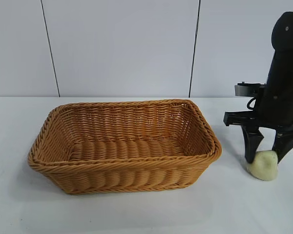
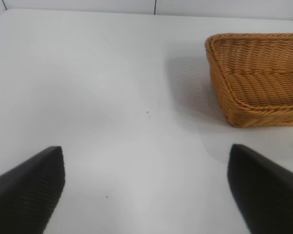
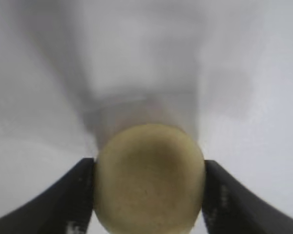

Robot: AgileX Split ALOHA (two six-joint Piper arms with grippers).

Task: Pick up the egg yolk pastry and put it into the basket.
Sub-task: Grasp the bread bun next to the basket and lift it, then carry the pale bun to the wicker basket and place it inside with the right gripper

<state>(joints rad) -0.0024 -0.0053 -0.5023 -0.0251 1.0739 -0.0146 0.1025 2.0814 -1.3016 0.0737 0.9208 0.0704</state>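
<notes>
Wicker basket stands empty beside the right pincer, whose fingers pinch the egg yolk pastry between them on the white surface. Well apart, the left pincer hangs spread wide, holding nothing.

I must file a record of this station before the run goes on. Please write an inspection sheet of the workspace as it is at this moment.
Surface: white table, bare where visible.
Job's things: egg yolk pastry on the table, to the right of the basket and apart from it; nothing seen inside the basket.
Clutter: nothing seen.
Grippers: right gripper points down over the pastry, a finger against each side of it, pastry not lifted. Left gripper open above bare table, the basket off to one side.
Cables: one short dark cable at the right wrist.
Surroundings: pale panelled wall behind the table.
</notes>
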